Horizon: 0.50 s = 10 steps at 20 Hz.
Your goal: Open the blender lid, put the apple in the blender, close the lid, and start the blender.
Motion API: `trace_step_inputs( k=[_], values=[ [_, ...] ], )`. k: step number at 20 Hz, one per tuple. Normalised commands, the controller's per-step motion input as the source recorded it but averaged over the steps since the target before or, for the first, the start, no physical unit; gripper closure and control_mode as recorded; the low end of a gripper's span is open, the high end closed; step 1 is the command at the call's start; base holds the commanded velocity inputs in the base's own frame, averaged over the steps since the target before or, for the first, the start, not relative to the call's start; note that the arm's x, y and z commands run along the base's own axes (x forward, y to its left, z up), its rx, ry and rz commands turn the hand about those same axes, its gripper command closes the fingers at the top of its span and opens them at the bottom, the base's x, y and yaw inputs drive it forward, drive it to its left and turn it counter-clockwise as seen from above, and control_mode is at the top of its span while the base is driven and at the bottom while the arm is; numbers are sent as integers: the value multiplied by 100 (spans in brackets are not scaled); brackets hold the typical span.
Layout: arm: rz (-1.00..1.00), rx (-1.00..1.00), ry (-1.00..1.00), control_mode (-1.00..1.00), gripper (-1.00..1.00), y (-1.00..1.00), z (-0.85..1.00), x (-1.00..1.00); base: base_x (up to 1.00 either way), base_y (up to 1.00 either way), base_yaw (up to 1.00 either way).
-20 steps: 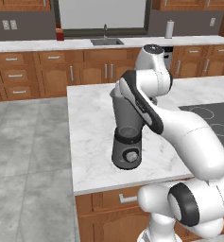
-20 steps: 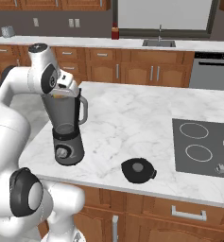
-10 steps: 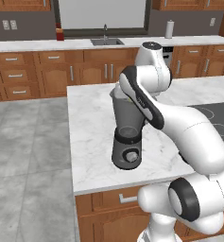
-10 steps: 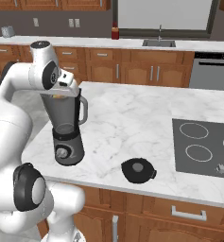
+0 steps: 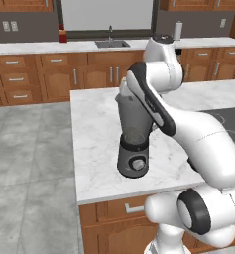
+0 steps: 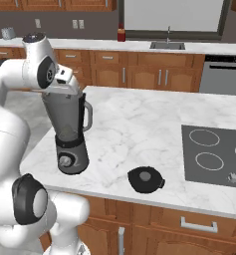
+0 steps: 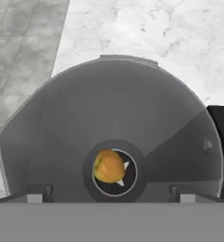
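Observation:
The blender (image 6: 69,130) stands lidless near the island's front left corner, also the blender (image 5: 134,141) partly behind my arm. The apple (image 7: 108,166), yellow-orange here, lies at the bottom of the smoky jar on the blades. My gripper (image 7: 108,198) hovers right over the jar's open mouth, fingers wide apart and empty; the gripper (image 6: 64,88) sits just above the rim. The blender lid (image 6: 145,179) lies flat on the marble to the blender's right, near the front edge. The base knob (image 6: 64,161) faces forward.
A black cooktop (image 6: 214,154) is set into the island's right end. The island's left edge drops to the floor just beside the blender. A counter with a sink (image 6: 168,45) runs along the back wall.
The fingers have spread wide above the jar. The arm has shifted only slightly over the blender. Lid and blender have stayed put.

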Motion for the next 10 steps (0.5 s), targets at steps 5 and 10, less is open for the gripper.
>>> trace_step_inputs(
  k=[5,10],
  values=[
    [0,0,-24,-100,-100,-42,78,-54,0,0,0],
    [-6,5,-8,-100,-100,-94,-20,-63,0,0,0]
  ],
)
